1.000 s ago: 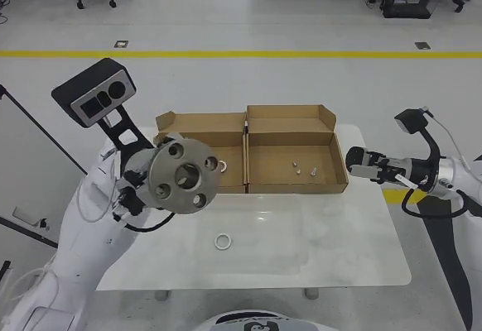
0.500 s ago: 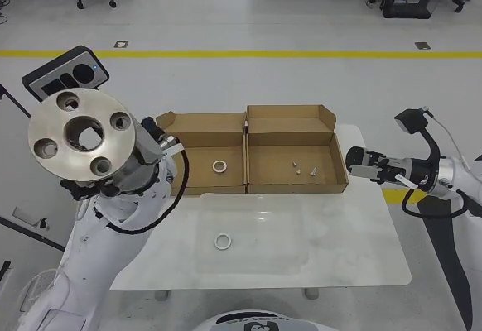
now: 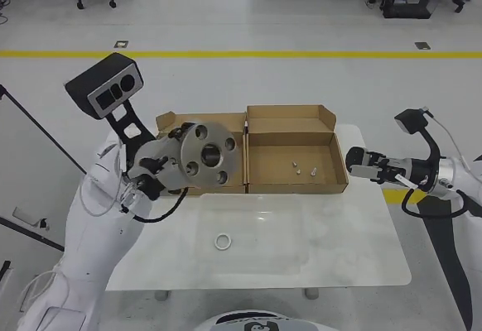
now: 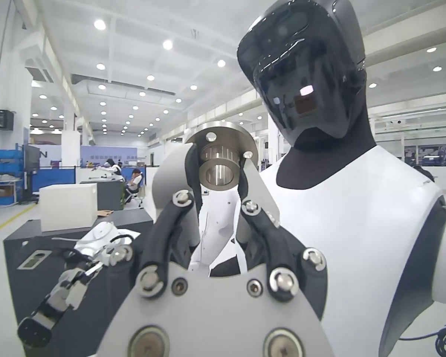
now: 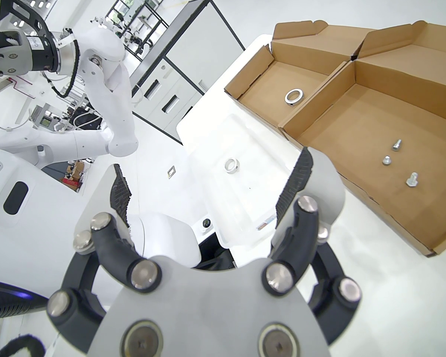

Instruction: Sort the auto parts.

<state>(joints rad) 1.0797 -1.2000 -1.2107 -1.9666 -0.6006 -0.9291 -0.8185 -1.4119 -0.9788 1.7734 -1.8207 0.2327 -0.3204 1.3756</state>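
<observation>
Jaws first, from above: left jaws clamped on a steel flange, raised in the air and tilted, holed face toward the camera, over the left cardboard box at the far side of the surface. Right jaws over the right edge of the surface, level with the right cardboard box and apart from it. Inside that box, three bolts lying loose toward its right half. Nearer, in a clear shallow tray at the middle of the surface, one white ring.

From the left wrist: both fingers pressed against the short round hub of the steel flange, one on each side, with the wide disc beyond the fingertips and the bore end facing the camera.

From the right wrist: right jaws spread wide, nothing between the ribbed pads. Beyond them, the two boxes side by side, touching, flaps raised. On the floor of the left cardboard box, a second ring, flat, near the middle. In the right cardboard box, the three bolts near one another, none touching. In the clear shallow tray, the white ring, apart from the boxes' near walls.
</observation>
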